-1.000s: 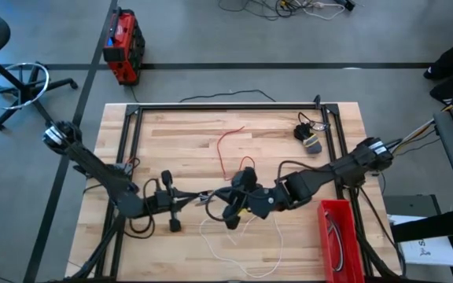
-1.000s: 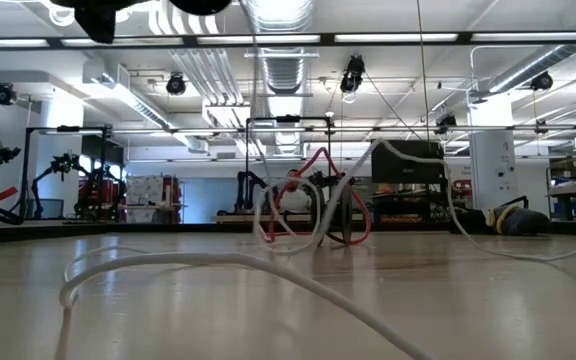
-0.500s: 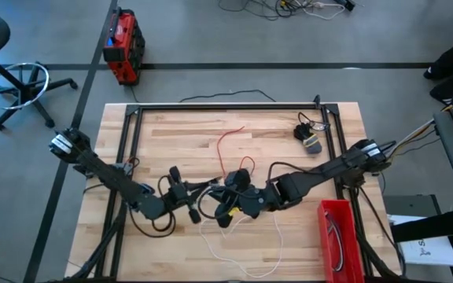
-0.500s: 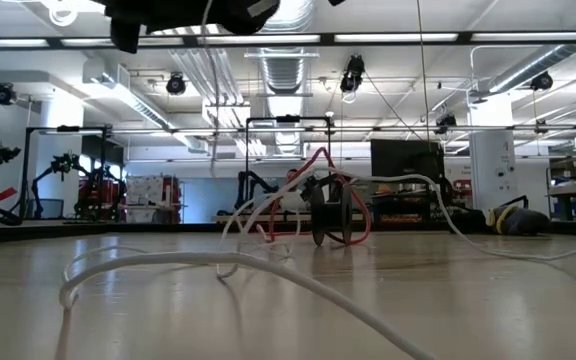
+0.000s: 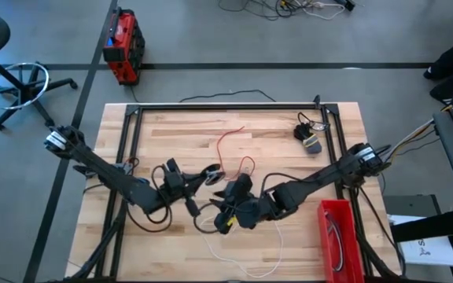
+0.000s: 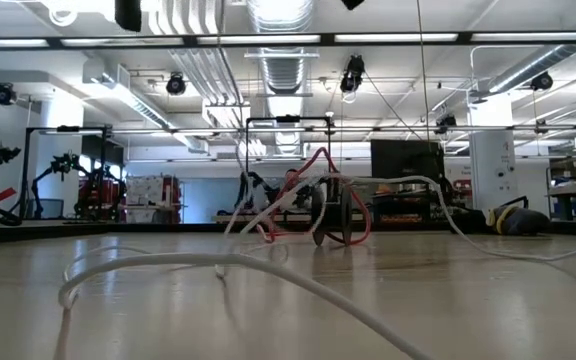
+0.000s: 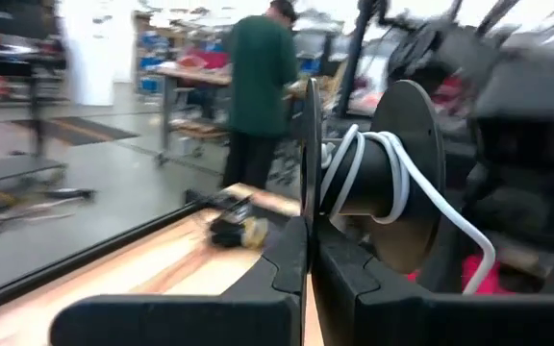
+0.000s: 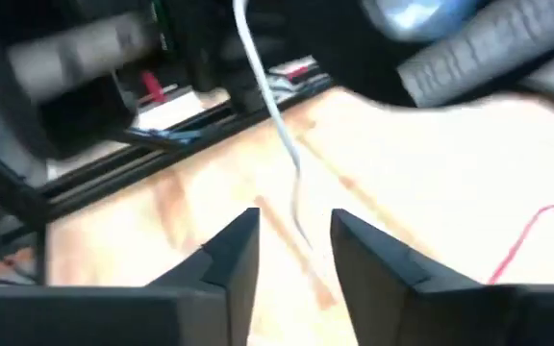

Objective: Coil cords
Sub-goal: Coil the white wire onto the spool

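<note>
Down at the near edge of the table [image 5: 289,130] the white cord [image 5: 242,255] lay in loose loops on the wood, and in the low view it [image 6: 168,264] snaked across the foreground and rose toward the middle. Just behind those loops both arms met, stretched low and nearly flat over the boards! The left arm reached in from the table's left side, its left gripper [image 5: 181,182] pinched tight together on the thin flange of a dark spool [image 7: 392,187], with white cord [image 7: 368,154] wrapped round the spool's core in the left wrist view. The right arm came in from the right side, bent at the elbow, its right gripper [image 5: 230,206] sitting just beside the left one; its own fingers [image 8: 229,259] stood apart in the right wrist view, with a strand of white cord [image 8: 272,115] hanging down between them, touching neither. Farther back, the red cord [image 5: 230,145] trailed in an open curve across the middle of the table, well apart from a small dark bundle [image 5: 309,135] near the far right corner. Beyond the table, a person in a green top [image 7: 258,72] stood in the room.
</note>
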